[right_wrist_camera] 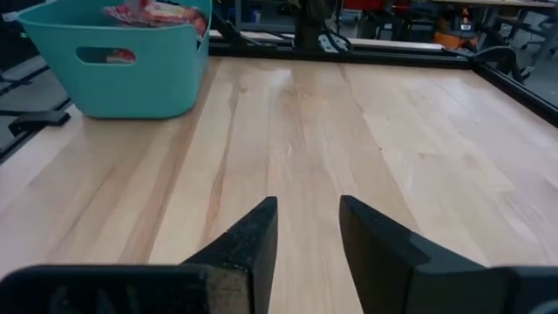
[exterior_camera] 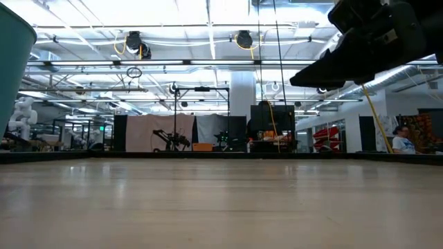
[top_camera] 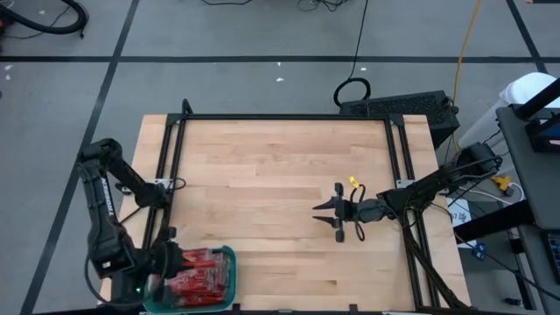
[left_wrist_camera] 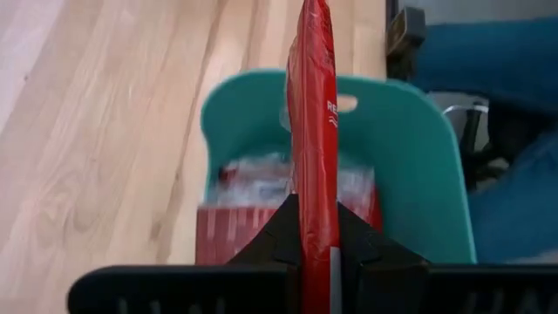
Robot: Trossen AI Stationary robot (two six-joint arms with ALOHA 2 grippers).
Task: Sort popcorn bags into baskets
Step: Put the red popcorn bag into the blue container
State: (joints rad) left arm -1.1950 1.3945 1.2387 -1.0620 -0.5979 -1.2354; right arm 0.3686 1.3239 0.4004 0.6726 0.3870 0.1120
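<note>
A teal basket (top_camera: pixel 229 262) stands at the table's near left corner, and several red popcorn bags (top_camera: pixel 199 273) lie in it. My left gripper (left_wrist_camera: pixel 316 228) hangs over the basket's left end (top_camera: pixel 164 262). It is shut on one more red popcorn bag (left_wrist_camera: pixel 312 105), which shows edge-on above the basket (left_wrist_camera: pixel 418 157) and the bags inside (left_wrist_camera: pixel 253 187). My right gripper (top_camera: pixel 329 220) hovers open over bare wood right of the table's middle, nothing between its fingers (right_wrist_camera: pixel 307 209). From there the basket (right_wrist_camera: pixel 131 70) shows far off. My left gripper pinches the red bag between its two fingers, one on each flat face (left_wrist_camera: pixel 316 196). The fingers slant down toward the basket. The bag sticks out ahead of them edge-on, lifted clear above the bags in the basket. Which end is held is hidden by the fingers.
The wooden table top (top_camera: pixel 280 175) is framed by a black rail (top_camera: pixel 289 117) along its far and side edges. The basket's rim (exterior_camera: pixel 14 62) fills the low view's upper left corner. Cables and a black box (top_camera: pixel 398 107) lie beyond the far right corner.
</note>
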